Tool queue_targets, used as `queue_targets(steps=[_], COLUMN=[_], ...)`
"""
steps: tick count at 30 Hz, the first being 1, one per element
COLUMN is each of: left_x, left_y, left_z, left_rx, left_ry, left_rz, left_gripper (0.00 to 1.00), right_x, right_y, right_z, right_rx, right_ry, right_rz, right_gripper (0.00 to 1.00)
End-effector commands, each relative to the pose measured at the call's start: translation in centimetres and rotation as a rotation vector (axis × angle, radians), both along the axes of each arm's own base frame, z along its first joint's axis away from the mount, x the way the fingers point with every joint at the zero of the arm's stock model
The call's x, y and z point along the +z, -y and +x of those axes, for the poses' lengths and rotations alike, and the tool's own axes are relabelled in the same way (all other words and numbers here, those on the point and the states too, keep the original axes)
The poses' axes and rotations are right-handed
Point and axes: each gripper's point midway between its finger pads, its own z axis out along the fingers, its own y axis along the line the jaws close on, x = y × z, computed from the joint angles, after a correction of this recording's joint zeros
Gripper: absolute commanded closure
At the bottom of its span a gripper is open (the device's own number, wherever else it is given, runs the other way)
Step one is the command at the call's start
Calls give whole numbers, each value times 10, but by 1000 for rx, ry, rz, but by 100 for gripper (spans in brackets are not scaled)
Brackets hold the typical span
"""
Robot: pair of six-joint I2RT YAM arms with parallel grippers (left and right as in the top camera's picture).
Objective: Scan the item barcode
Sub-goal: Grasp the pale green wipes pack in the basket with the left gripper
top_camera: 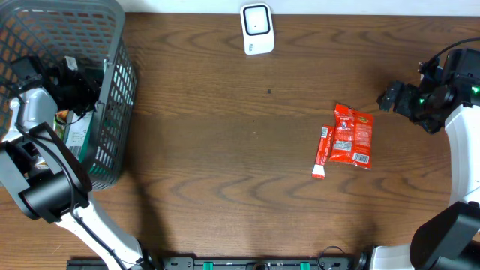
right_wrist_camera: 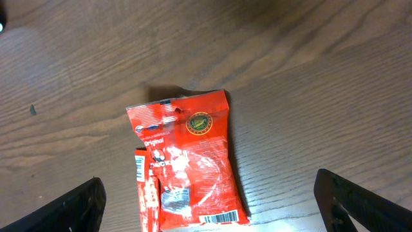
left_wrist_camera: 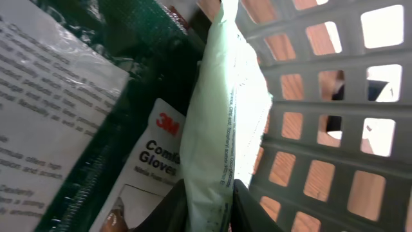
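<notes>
My left gripper [top_camera: 81,91] reaches into the grey basket [top_camera: 112,45]. In the left wrist view it [left_wrist_camera: 210,209] is shut on a pale green packet [left_wrist_camera: 225,109], one dark finger [left_wrist_camera: 168,212] on each side of its lower edge. A green and white gloves pack [left_wrist_camera: 154,148] lies right behind that packet. The white scanner [top_camera: 256,28] stands at the table's far edge. My right gripper [top_camera: 390,97] hangs open above a red snack packet [right_wrist_camera: 190,161], whose barcode [right_wrist_camera: 222,218] faces up. Nothing is between its fingers [right_wrist_camera: 77,206].
A narrow red stick pack [top_camera: 322,152] lies against the left side of the red snack packet [top_camera: 352,135]. The basket's lattice wall [left_wrist_camera: 335,154] stands close on the right of my left gripper. Other packs fill the basket.
</notes>
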Motion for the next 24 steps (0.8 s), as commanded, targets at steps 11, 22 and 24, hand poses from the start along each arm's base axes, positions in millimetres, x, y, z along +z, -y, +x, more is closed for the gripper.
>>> queue_targets(steps=[11,22,24], left_x=[4,48,63], left_y=[13,-5,-9], left_z=[0,4,2], left_rx=[-42,-1,7], left_ry=[29,121,149], left_rz=[-66,-18,6], left_gripper=[92,93,93], right_x=[2,2,2], right_y=[2,2,2], right_z=[2,2,2], right_rx=[4,4,4], right_ry=[7,7,7], right_rz=[-1,-1,-1], right_gripper=[1,1,1])
